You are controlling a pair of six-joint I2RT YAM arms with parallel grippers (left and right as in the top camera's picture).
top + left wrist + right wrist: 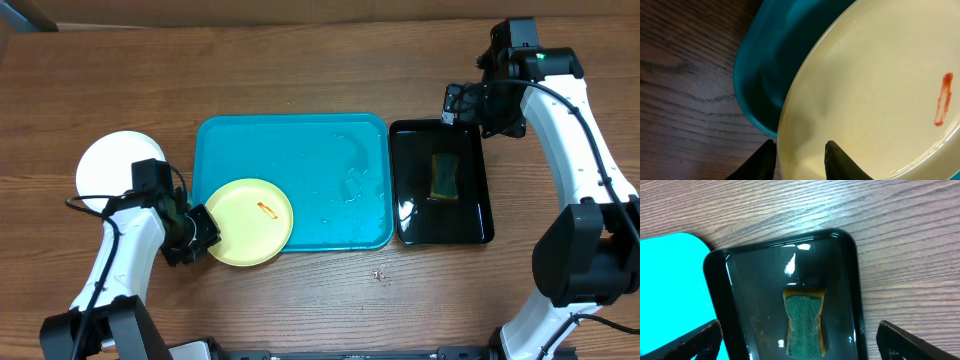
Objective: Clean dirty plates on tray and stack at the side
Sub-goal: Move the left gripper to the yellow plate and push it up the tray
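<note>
A pale yellow-green plate [250, 222] with an orange smear [265, 209] lies at the front-left corner of the turquoise tray [300, 150], overhanging its front rim. My left gripper [195, 232] is part open astride the plate's left rim. In the left wrist view one finger is outside the rim and one on the plate [880, 75], with the gripper [800, 155] over the tray's corner [765, 65]. A white plate [105, 165] lies on the table left of the tray; whether it is a stack is unclear. My right gripper [462, 105] [800, 330] is wide open and empty.
A black tray [410, 200] [740, 290] stands right of the turquoise tray and holds a green and yellow sponge [444, 176] [804, 325] in shallow water. Water drops [350, 185] lie on the turquoise tray's right half.
</note>
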